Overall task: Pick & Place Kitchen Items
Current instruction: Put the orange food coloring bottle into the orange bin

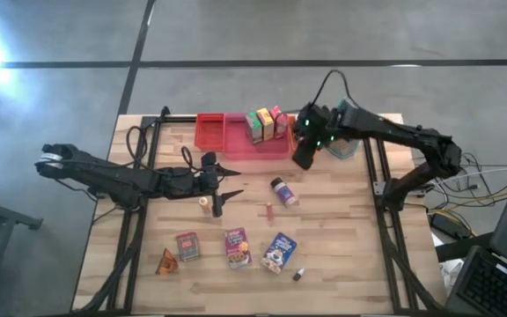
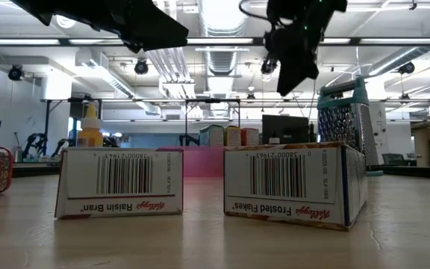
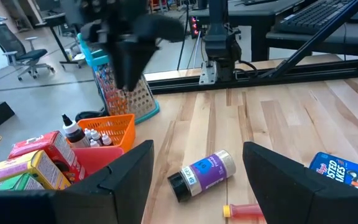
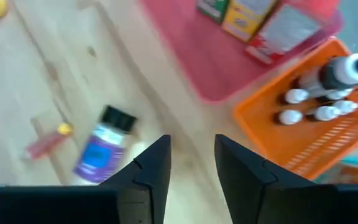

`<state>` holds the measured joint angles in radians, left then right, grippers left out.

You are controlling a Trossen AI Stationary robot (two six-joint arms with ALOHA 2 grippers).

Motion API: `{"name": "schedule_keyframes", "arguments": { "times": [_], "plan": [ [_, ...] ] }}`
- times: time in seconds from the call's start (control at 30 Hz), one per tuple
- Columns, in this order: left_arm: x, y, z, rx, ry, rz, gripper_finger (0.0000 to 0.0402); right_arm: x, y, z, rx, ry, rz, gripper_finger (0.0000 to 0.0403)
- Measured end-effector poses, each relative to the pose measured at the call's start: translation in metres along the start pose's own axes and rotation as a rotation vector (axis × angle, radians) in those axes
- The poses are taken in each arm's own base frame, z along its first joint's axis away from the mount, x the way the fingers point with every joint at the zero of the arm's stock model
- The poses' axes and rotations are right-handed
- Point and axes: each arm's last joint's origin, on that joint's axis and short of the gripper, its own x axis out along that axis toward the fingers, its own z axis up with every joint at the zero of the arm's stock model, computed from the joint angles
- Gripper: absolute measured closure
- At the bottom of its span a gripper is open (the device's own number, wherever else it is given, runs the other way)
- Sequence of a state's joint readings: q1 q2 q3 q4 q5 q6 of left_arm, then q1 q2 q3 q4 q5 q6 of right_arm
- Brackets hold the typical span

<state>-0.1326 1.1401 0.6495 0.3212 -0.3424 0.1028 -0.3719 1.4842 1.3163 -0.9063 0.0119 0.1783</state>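
Observation:
My right gripper (image 1: 303, 158) hangs high over the table's far side, beside the pink tray (image 1: 262, 145), open by a narrow gap (image 4: 192, 163) with nothing in it. My left gripper (image 1: 234, 183) hovers mid-table, open wide (image 3: 197, 186) and pointing at a purple-labelled jar (image 3: 202, 174) that lies on its side on the wood (image 1: 282, 191). A small red bottle (image 1: 269, 211) and a yellow-capped bottle (image 1: 204, 202) are close by. Three boxes (image 1: 237, 246), an orange wedge (image 1: 165, 262) and a tiny dark bottle (image 1: 298, 275) lie near the front edge.
Green, yellow and red boxes (image 1: 266, 123) stand in the pink tray, with a red tray (image 1: 209, 130) to its left. An orange bin (image 4: 316, 124) holds small bottles. A teal-handled grater (image 2: 342, 127) stands at the far right. Black frame rails run along both table sides.

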Motion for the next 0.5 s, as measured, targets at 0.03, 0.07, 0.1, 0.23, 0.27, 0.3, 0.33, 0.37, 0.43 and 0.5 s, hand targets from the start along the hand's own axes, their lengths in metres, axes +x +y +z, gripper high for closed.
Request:
{"name": "schedule_keyframes", "arguments": {
  "times": [0.03,0.07,0.1,0.23,0.27,0.3,0.33,0.37,0.43,0.5],
  "plan": [
    [0.0,0.0,0.0,0.0,0.0,0.0,0.0149,0.0,0.012,-0.002,0.008,-0.004,-0.008,0.0288],
    [0.0,0.0,0.0,0.0,0.0,0.0,0.0149,-0.001,0.023,-0.005,0.018,-0.009,-0.014,0.029],
    [0.0,0.0,0.0,0.001,0.003,0.0,0.0149,0.0,0.036,-0.008,0.03,-0.012,-0.021,0.0292],
    [0.0,0.0,-0.001,0.004,0.011,-0.001,0.0149,0.001,0.084,-0.024,0.127,-0.043,-0.046,0.0296],
    [0.0,0.0,-0.001,0.003,0.01,-0.001,0.0149,0.002,0.093,-0.027,0.147,-0.056,-0.048,0.0294],
    [0.0,0.0,-0.001,0.002,0.008,-0.001,0.0149,0.002,0.101,-0.029,0.181,-0.07,-0.041,0.0291],
    [0.0,0.0,-0.001,-0.001,0.008,-0.001,0.0149,0.003,0.108,-0.031,0.22,-0.079,-0.025,0.0286],
    [0.0,0.0,-0.001,-0.005,0.009,-0.002,0.0149,0.005,0.113,-0.032,0.264,-0.082,-0.011,0.0281],
    [0.0,0.0,-0.001,-0.014,0.01,-0.008,0.0149,0.011,0.121,-0.034,0.348,-0.063,0.021,0.027],
    [0.0,0.0,-0.002,-0.02,0.018,-0.01,0.0149,0.019,0.126,-0.034,0.386,-0.038,0.032,0.0257]
  ]
}}
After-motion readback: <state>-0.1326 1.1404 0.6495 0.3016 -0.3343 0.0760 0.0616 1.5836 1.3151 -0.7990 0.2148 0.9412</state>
